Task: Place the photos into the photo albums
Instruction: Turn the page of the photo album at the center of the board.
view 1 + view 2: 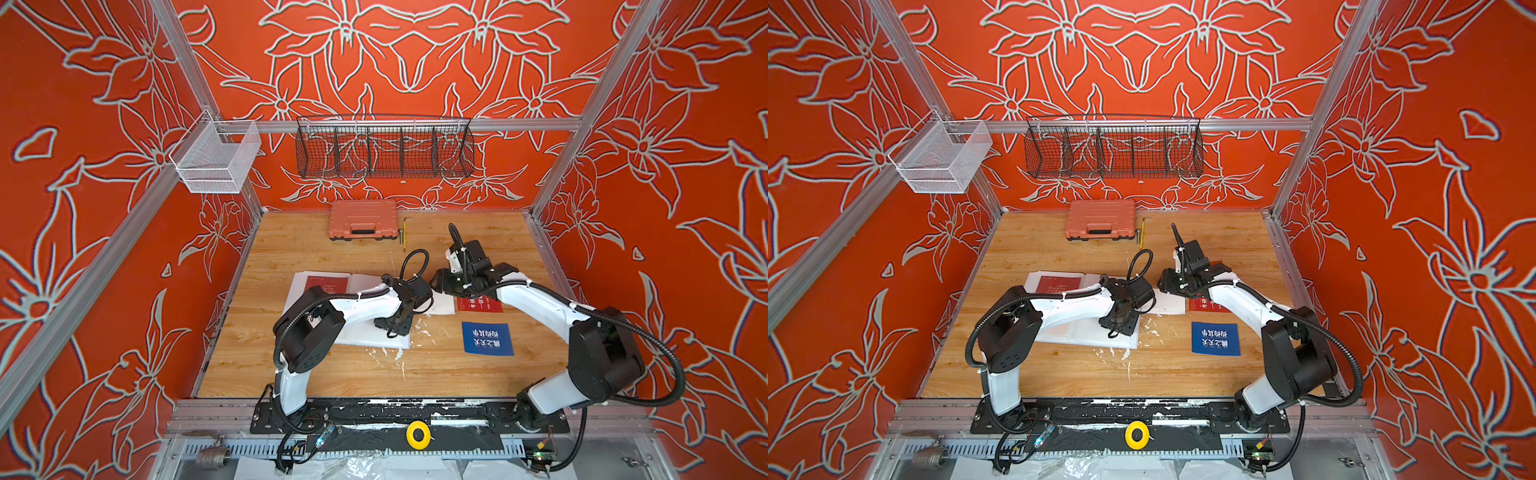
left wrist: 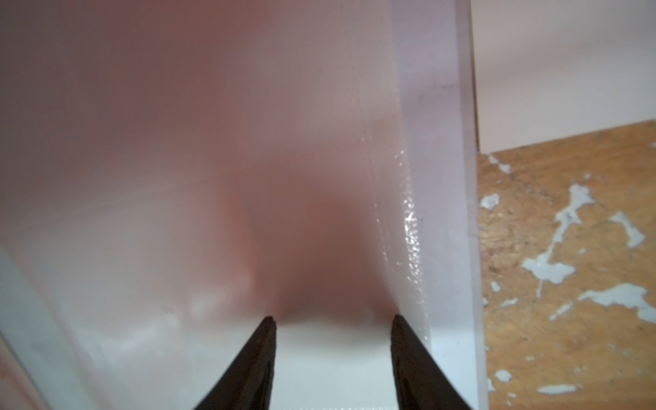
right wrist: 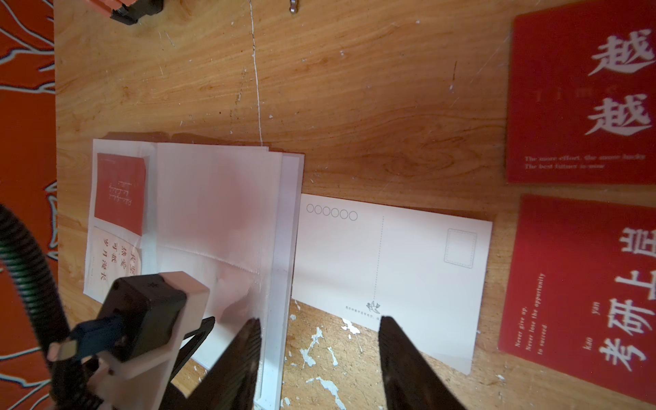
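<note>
Orange-red walls with white outlined flowers close in three sides. Aluminium rails frame the corners and cross the back wall, carrying a black wire basket and, toward one corner, a white mesh basket. The wooden counter shows chipped white flecks near its front. The light is even.

Open album on table, left of centre. In its left page: far sleeved card, with near sleeved card just before it. The postcard lies right of the album, touching its right edge. Further right, far card behind middle card. The near card lies nearer, apart. Case at far edge, centre; wire basket on the rail above it.
</note>
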You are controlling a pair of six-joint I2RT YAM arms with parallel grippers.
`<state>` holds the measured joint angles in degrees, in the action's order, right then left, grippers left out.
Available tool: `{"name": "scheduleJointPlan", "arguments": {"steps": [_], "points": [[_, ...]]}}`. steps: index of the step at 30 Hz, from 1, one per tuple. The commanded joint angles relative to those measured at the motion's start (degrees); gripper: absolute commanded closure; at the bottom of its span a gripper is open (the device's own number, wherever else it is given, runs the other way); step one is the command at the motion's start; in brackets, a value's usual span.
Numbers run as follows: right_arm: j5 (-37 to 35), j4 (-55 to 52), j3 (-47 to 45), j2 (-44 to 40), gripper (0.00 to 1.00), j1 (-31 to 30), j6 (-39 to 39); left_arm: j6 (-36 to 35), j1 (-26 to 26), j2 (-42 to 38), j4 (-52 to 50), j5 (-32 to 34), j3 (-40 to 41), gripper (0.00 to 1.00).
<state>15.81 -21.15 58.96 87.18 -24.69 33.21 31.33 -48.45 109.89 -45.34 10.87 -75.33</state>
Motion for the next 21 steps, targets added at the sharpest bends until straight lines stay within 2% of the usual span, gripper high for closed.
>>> {"name": "scheduleJointPlan", "arguments": {"steps": [1,13,18,21], "points": [[-0.41,-0.4,-0.73,-1.04,0.44,0.21,-0.39,0.79,-0.25,1.75,-1.95,1.35,1.14,0.5],[-0.7,-0.26,-0.78,-0.88,0.44,0.18,-0.08,0.68,0.55,3.28,-4.62,2.4,2.16,0.57],[-0.69,-0.12,-0.78,-0.87,0.44,0.24,-0.06,0.69,0.81,3.09,-4.39,2.2,3.29,0.63],[-0.67,-0.18,-0.69,-0.89,0.44,0.26,-0.05,0.75,1.08,2.65,-4.66,2.7,3.78,0.71]]}}
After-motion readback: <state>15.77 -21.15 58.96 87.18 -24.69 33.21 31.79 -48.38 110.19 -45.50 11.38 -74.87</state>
